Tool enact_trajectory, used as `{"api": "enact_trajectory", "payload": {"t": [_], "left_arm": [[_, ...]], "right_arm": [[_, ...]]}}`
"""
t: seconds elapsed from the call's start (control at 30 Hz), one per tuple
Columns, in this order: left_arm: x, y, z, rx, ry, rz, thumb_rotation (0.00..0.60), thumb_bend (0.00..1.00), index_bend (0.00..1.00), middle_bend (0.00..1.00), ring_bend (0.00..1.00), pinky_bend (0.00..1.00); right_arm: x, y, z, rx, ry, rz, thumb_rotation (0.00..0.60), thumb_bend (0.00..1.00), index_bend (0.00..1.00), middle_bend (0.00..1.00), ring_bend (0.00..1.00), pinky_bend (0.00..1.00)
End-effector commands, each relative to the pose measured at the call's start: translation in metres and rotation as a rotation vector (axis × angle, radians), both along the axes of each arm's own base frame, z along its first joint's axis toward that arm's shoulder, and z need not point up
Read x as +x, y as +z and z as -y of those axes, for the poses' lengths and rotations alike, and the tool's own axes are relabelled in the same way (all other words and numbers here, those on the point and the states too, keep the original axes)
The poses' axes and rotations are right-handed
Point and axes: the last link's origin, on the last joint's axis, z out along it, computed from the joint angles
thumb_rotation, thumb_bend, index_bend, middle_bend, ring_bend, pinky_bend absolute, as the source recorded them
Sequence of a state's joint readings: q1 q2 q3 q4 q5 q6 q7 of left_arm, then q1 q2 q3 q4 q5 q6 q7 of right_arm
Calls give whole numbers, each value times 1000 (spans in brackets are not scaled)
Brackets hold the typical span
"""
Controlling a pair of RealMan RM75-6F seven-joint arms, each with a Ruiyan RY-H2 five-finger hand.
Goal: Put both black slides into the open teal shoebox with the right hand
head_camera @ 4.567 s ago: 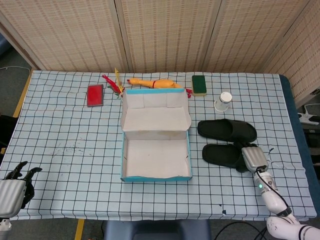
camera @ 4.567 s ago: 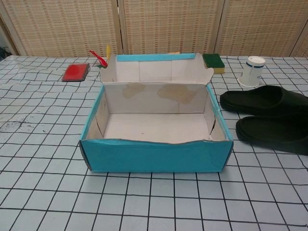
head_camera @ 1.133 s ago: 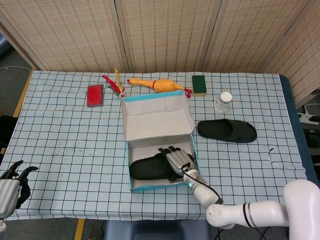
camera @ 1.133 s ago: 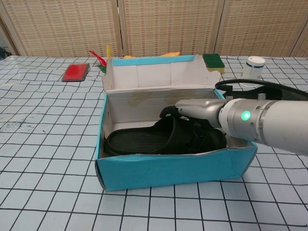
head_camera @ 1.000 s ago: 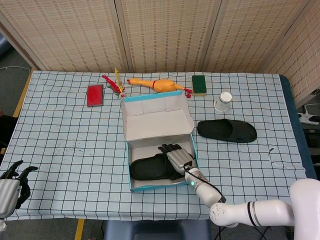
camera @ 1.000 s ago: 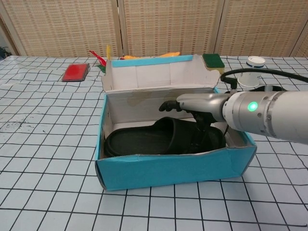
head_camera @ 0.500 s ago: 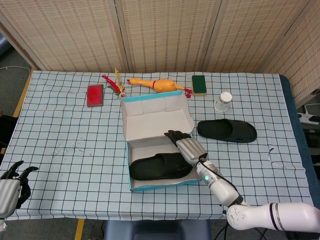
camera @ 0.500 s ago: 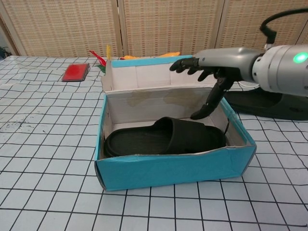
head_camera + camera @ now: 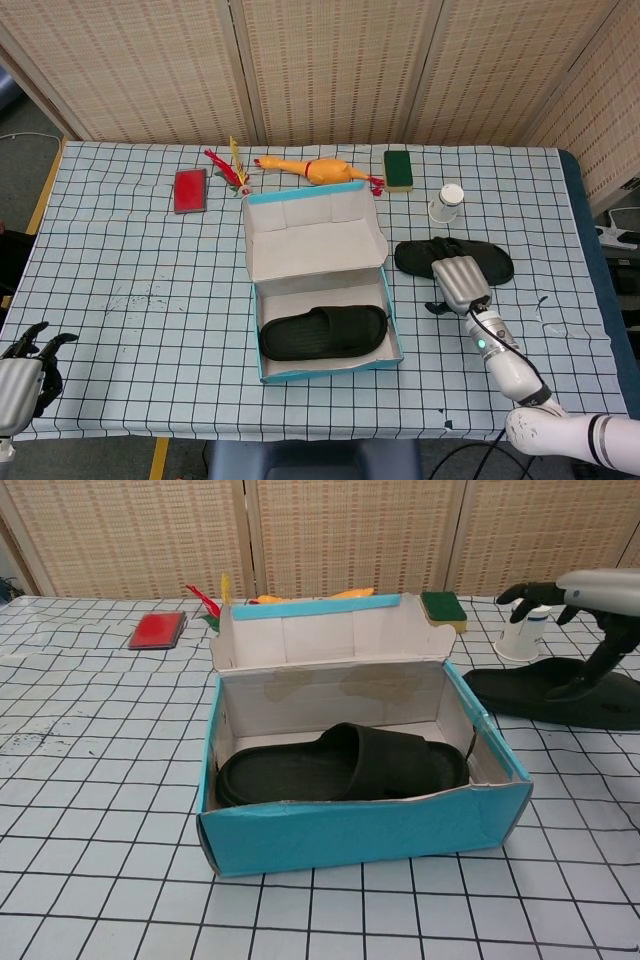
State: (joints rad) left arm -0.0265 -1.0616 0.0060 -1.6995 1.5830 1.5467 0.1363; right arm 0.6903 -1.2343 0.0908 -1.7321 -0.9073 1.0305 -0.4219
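L hand (image 9: 22, 385) sits at the table's near-left corner, fingers spread, holding nothing, well apart from everything. Teal shoebox (image 9: 322, 370) mid-table, lid flipped back; first black slide (image 9: 323, 332) already lies inside, long axis running L–R across the box floor. Second black slide (image 9: 455, 258) is on the cloth just R of the box, also lying L–R. R hand (image 9: 459, 281) hangs over its near-mid part, fingers apart w/ nothing gripped; in chest view the thumb seems to touch the slide's top, but is still up in the air. So the R hand is far nearer: slide directly under it, box to its left. Next move likely needs a grasp across the slide's short width.
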Motion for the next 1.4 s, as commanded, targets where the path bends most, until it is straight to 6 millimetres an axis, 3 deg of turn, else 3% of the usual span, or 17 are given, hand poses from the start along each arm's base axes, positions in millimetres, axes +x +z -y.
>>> {"api": "enact_trajectory", "payload": {"t": [0.03, 0.43, 0.53, 0.73, 1.4], "left_arm": [[-1, 0, 0, 1, 4, 2, 600, 636, 293, 118, 132, 372], [-1, -2, 0, -13, 9, -7, 600, 636, 293, 118, 134, 372], [-2, -4, -1, -17, 15, -14, 600, 636, 293, 118, 134, 371], [-2, -4, -1, -21, 20, -20, 600, 636, 293, 119, 134, 372], [-2, -4, -1, -22, 18, -22, 600, 636, 293, 119, 134, 372]], "right_arm": [[-25, 4, 6, 1, -47, -9, 600, 102, 38, 122, 0, 87], [-61, 9, 37, -75, -158, -7, 600, 102, 22, 121, 0, 68], [-75, 0, 55, -69, -213, 24, 600, 102, 22, 121, 0, 68], [-83, -17, 70, -67, -233, 41, 600, 102, 11, 119, 0, 59], [-93, -42, 80, -52, -241, -5, 600, 102, 11, 118, 0, 58]]}}
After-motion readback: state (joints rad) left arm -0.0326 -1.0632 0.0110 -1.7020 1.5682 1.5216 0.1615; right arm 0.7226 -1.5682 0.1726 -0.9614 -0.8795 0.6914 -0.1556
